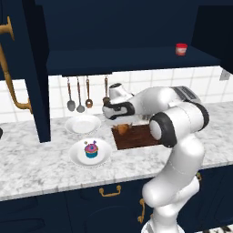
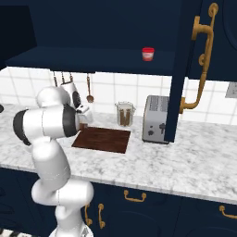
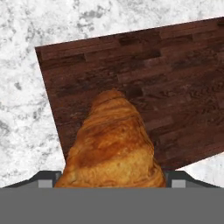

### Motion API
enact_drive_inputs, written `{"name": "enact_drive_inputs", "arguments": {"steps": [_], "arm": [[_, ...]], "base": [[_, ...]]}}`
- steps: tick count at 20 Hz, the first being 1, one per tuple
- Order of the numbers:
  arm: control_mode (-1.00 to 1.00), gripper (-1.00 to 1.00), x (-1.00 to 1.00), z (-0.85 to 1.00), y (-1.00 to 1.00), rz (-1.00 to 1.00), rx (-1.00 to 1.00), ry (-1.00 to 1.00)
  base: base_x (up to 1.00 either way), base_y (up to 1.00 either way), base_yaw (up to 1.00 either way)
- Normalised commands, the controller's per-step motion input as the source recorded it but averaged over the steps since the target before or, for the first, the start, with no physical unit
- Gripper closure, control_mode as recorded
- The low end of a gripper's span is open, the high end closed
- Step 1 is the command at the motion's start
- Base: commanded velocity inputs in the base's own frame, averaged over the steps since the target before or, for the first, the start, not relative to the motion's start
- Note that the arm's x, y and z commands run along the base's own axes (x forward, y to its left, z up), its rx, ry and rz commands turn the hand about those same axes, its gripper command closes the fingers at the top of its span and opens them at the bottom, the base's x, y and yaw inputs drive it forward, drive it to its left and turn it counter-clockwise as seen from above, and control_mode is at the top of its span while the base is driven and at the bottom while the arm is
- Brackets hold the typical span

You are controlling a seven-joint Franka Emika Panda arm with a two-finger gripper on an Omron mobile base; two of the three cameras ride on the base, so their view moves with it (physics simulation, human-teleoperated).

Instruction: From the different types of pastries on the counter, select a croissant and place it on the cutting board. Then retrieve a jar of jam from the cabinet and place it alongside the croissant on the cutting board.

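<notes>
The end effector (image 1: 122, 125) is clamped on the croissant (image 3: 113, 142), holding it over the corner of the cutting board (image 1: 136, 136) nearest the two white plates. The board lies flat on the marbled worktop (image 1: 36, 159). The cupcake (image 1: 91, 149) sits on the nearer plate (image 1: 90, 152), beside the board. The jar of jam (image 1: 181, 49) stands on the cabinet (image 1: 132, 57) shelf above the board.
</notes>
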Motion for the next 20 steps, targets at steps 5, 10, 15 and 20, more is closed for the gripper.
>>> {"name": "enact_drive_inputs", "arguments": {"steps": [5,10,15,20], "arm": [[-1.00,1.00,-0.23,-0.09,-0.24,0.00,0.07,-0.14],[-1.00,1.00,0.13,-0.05,0.00,0.00,0.00,-0.12],[-1.00,1.00,0.30,0.00,0.00,0.00,0.00,-0.01],[-1.00,-1.00,0.43,0.00,0.00,0.00,0.00,0.00]], "base": [[0.00,0.00,0.00],[0.00,0.00,0.00],[0.00,0.00,0.00],[0.00,0.00,0.00]]}}
